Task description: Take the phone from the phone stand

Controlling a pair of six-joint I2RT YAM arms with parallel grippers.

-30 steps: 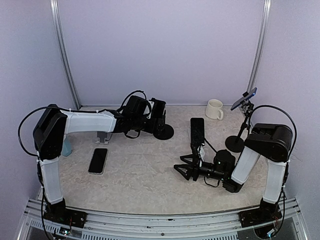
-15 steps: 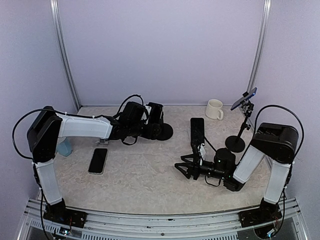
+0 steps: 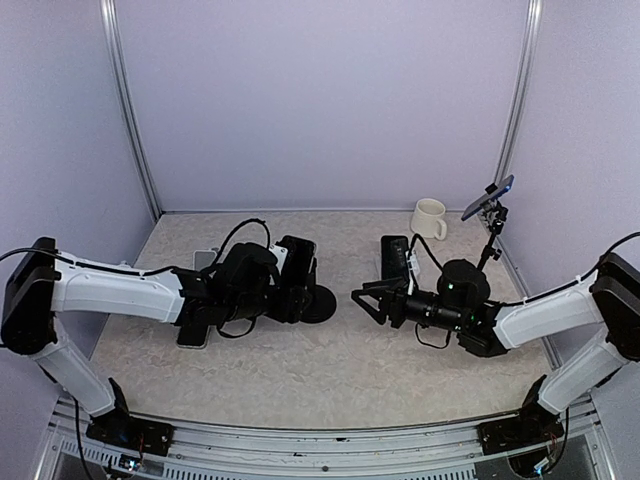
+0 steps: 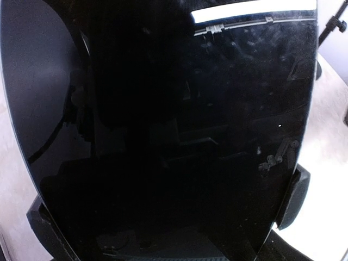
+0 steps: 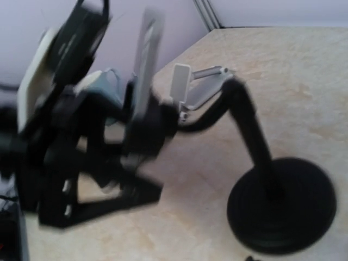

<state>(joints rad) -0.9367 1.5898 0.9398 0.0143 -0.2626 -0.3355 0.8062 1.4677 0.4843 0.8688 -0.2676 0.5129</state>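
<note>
Both arms have swung their elbows out toward the sides since the earlier view, and the round-based phone stand (image 3: 320, 303) has slid nearer with the left one. At lower centre, the left gripper (image 4: 167, 205) is closed across the phone (image 4: 179, 109), which seems still clamped. The right gripper (image 3: 366, 305), partly open and empty, should pin the base while the left pulls straight out. A mug (image 3: 430, 218) stands farther back, upper right.

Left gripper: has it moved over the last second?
Yes. The left gripper, at the phone, has come toward the near edge, away from the mug, which stayed put.
</note>
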